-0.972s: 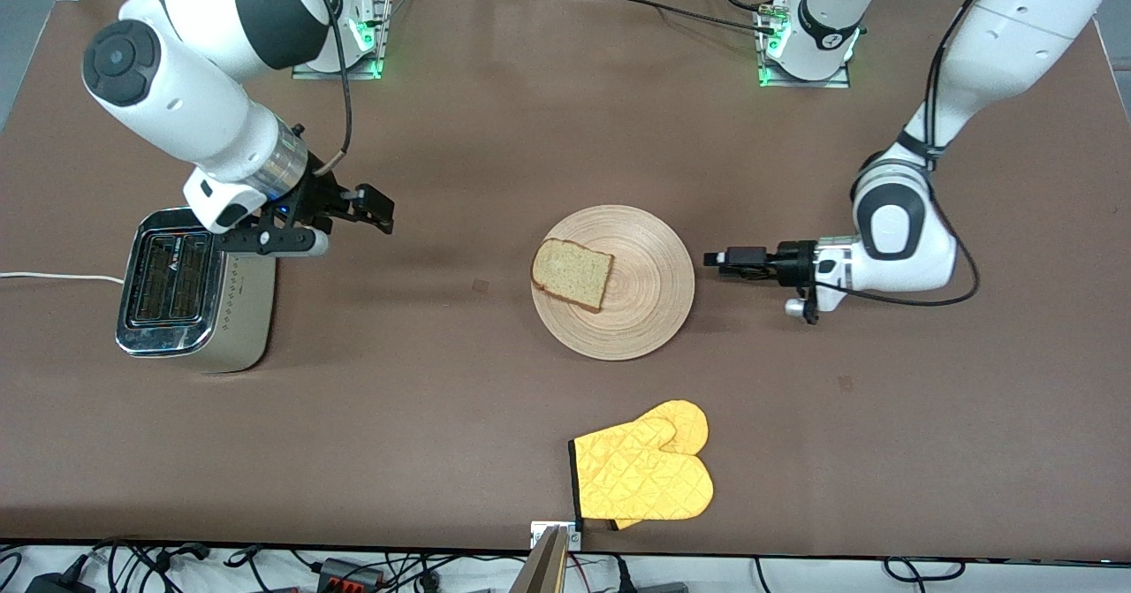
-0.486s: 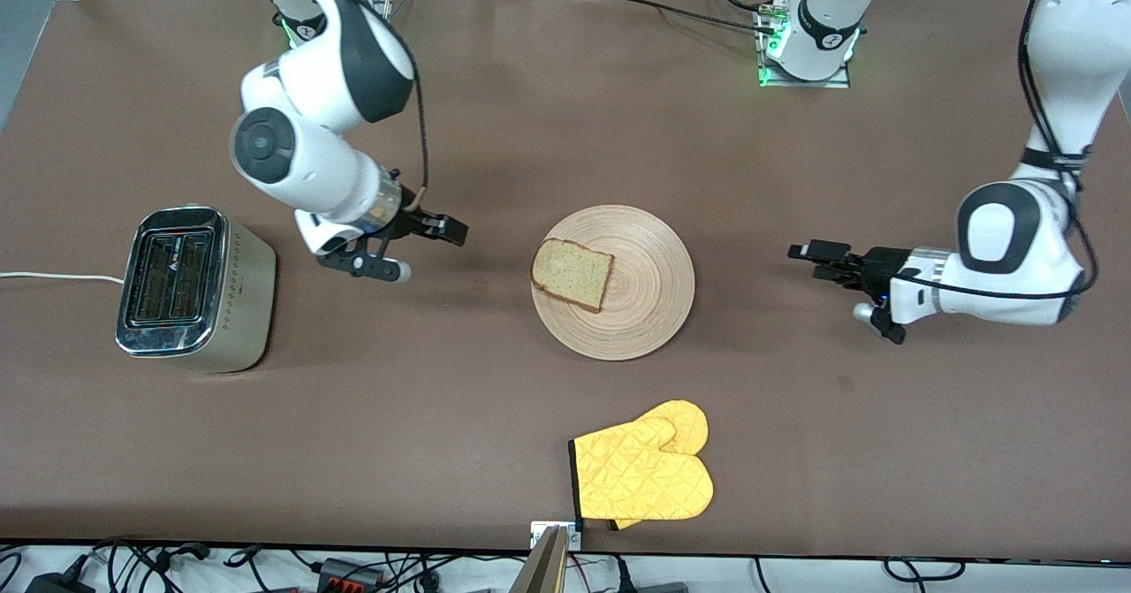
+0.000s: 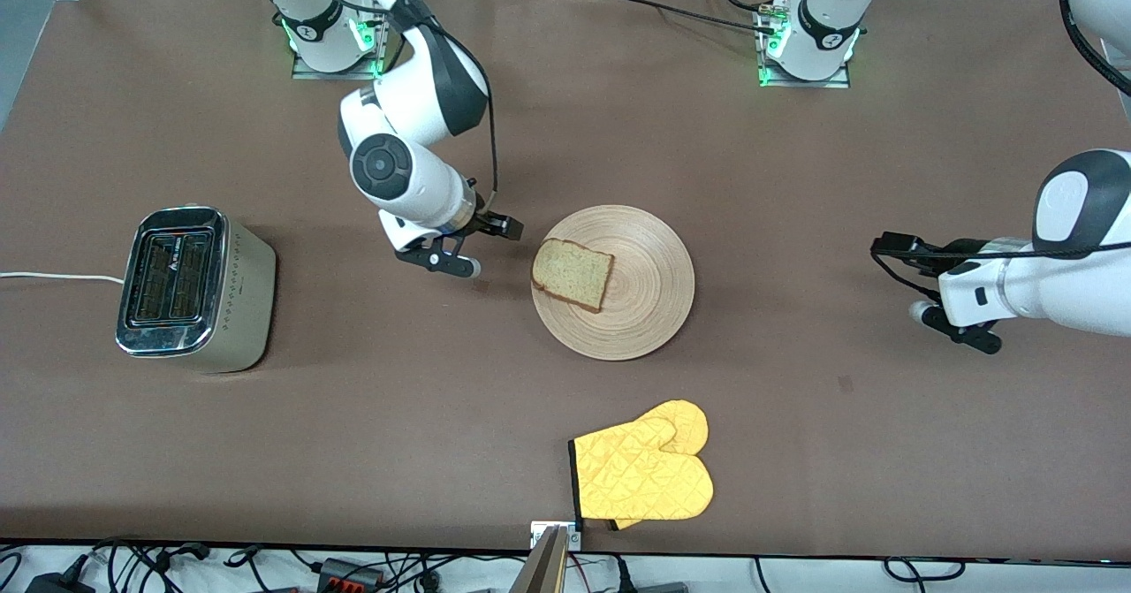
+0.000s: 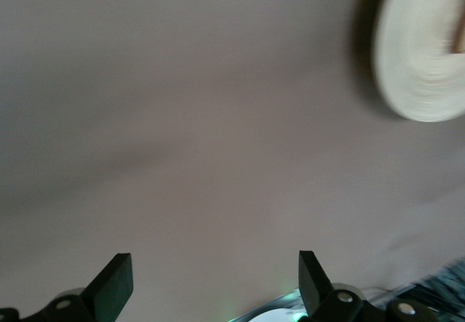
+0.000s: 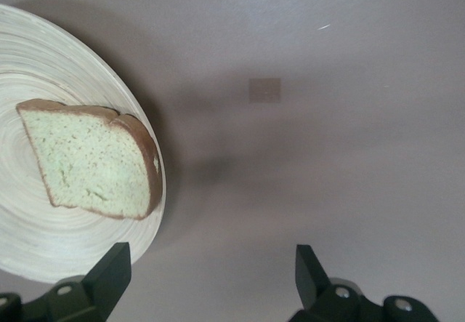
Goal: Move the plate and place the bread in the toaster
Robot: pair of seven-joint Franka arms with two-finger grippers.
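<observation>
Front view: no legible writing on toaster [image 3: 194,288]; left gripper [image 3: 888,244], right gripper [image 3: 505,226] fingers wide.

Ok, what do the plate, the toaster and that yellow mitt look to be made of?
The plate looks like light matte wood, going by its fine concentric ring grain. The toaster seems metal: mirror-bright chrome top, duller brushed beige-silver sides. The yellow mitt looks like quilted fabric with diamond stitching and a dark cuff edge.
</observation>
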